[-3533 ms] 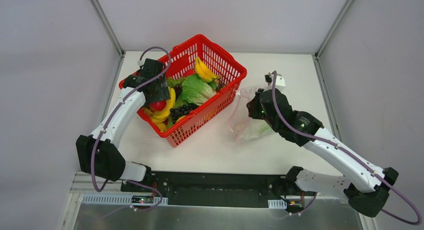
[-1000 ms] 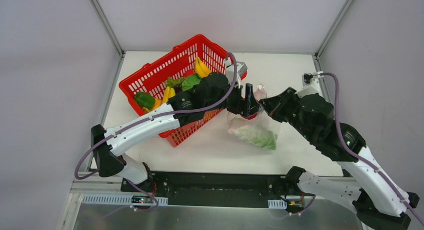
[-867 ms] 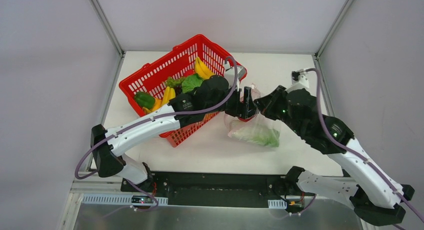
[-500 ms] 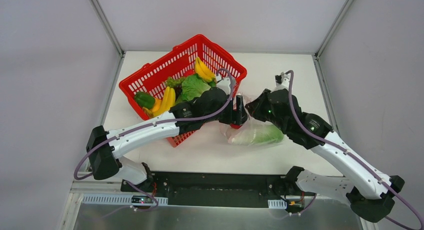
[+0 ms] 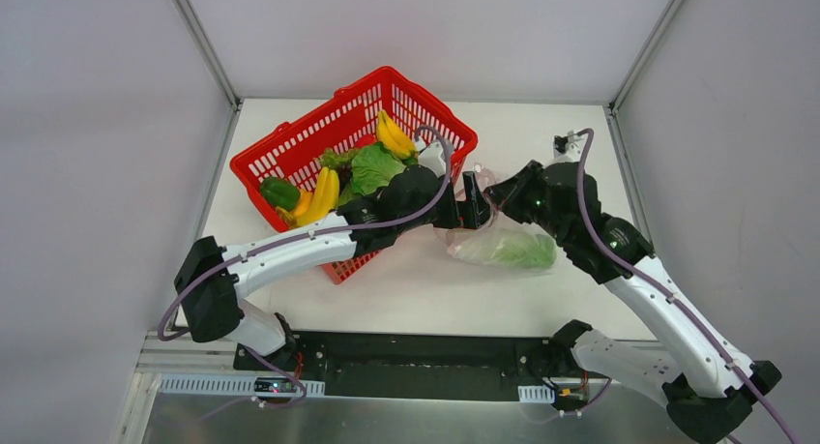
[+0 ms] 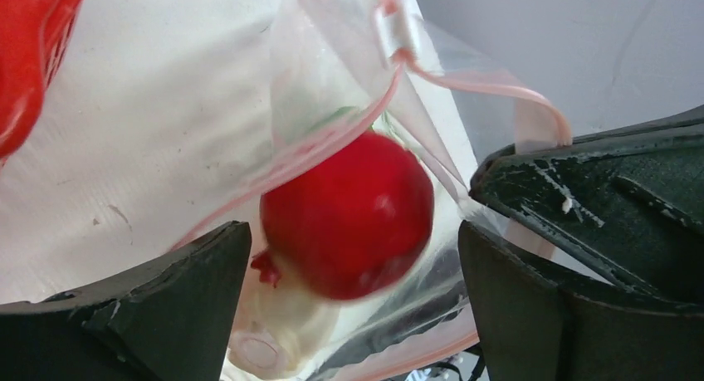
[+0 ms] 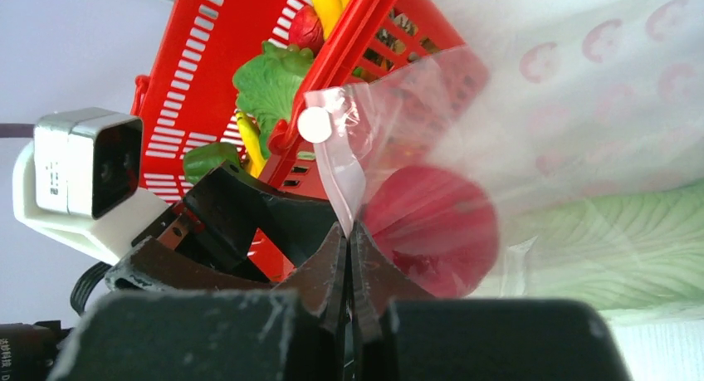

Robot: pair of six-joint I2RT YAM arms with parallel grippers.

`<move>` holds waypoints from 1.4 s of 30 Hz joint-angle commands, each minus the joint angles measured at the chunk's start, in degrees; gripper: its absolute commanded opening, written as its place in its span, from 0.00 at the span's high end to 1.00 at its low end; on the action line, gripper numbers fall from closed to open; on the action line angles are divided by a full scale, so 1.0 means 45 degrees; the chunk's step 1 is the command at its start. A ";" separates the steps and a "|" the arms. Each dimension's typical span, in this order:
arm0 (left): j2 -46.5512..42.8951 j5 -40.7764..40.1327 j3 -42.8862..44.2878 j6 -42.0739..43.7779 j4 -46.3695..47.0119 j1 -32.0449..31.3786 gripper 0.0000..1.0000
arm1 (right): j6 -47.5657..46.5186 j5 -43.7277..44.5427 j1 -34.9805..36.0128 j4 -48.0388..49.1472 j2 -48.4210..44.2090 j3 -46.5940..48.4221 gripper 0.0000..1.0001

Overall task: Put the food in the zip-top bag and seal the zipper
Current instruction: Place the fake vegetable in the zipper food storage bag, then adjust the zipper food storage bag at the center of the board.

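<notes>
Red plastic mesh basket (image 5: 309,115) sits far left on the white table (image 5: 435,299), holding bananas, leafy greens and a green pepper. Just right of it lies the clear floppy plastic zip-top bag (image 7: 598,107), mouth facing left towards the basket. The film looks thin, limp and slick, so it probably sags shut unless a lip is held. Best hold is the rim beside the strip, not the belly.

The right gripper (image 7: 349,232) is closed tight, pinching one lip of the mouth and lifting it. Inside the bag, right end, is a long white-green plastic cabbage (image 5: 512,251), likely light, hollow and stiff.

The left gripper (image 5: 474,204) is at the mouth with jaws spread wide, touching nothing. The round glossy red plastic fruit (image 6: 349,215) sits between them just inside the opening, with gaps either side. It is smooth, hard and likely to roll, so grab it across the widest part.

The narrow pink-red zipper strip (image 6: 490,78) is unsealed and is the stiffest part, so pinch one end and run along it.
</notes>
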 commanded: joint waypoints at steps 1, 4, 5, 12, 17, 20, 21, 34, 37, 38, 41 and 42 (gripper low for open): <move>0.0265 0.1176 0.0562 0.0218 0.0825 0.0139 0.02 | 0.0499 -0.1285 -0.0873 0.0797 -0.0471 -0.0330 1.00; 0.0193 0.0977 0.0801 0.0437 0.0016 0.0180 0.02 | 0.0671 -0.2387 -0.1847 0.1004 -0.0569 -0.0468 1.00; 0.0135 0.0676 0.0861 0.0539 -0.0160 0.0182 0.03 | 0.0679 -0.2853 -0.2135 0.1068 -0.0540 -0.0474 1.00; -0.0741 0.0463 0.1200 0.1708 -0.1792 0.0162 0.03 | 0.0128 -0.3903 -0.3512 0.0818 -0.0545 -0.0455 1.00; -0.1017 -0.0815 0.0898 0.2004 -0.3111 0.0120 0.03 | -0.0199 -0.3949 -0.3556 0.0589 -0.0695 -0.0639 1.00; -0.1273 -0.1112 0.0348 0.1953 -0.3037 0.0079 0.03 | -0.0431 -0.3668 -0.3584 0.0399 -0.0783 -0.0546 1.00; -0.1264 -0.1045 0.0296 0.1917 -0.3120 0.0072 0.04 | -0.0491 -0.3631 -0.3595 0.0373 -0.0784 -0.0504 1.00; -0.0449 -0.0677 -0.0553 -0.0064 -0.2754 -0.0291 0.34 | -0.0641 -0.3779 -0.3608 0.0486 -0.0810 -0.0504 1.00; -0.0188 -0.0488 -0.0482 -0.0193 -0.2634 -0.0342 0.51 | -0.0797 -0.3748 -0.3621 0.0491 -0.0853 -0.0571 1.00; -0.0120 -0.0442 -0.0420 -0.0160 -0.2632 -0.0345 0.57 | -0.0862 -0.3753 -0.3624 0.0501 -0.0903 -0.0609 1.00; 0.0047 -0.0270 -0.0271 -0.0099 -0.2587 -0.0345 0.79 | -0.1217 -0.3743 -0.3627 0.0535 -0.1010 -0.0741 1.00; 0.0073 -0.0141 -0.0196 -0.0016 -0.2619 -0.0355 0.85 | -0.1402 -0.3770 -0.3627 0.0451 -0.1010 -0.0718 1.00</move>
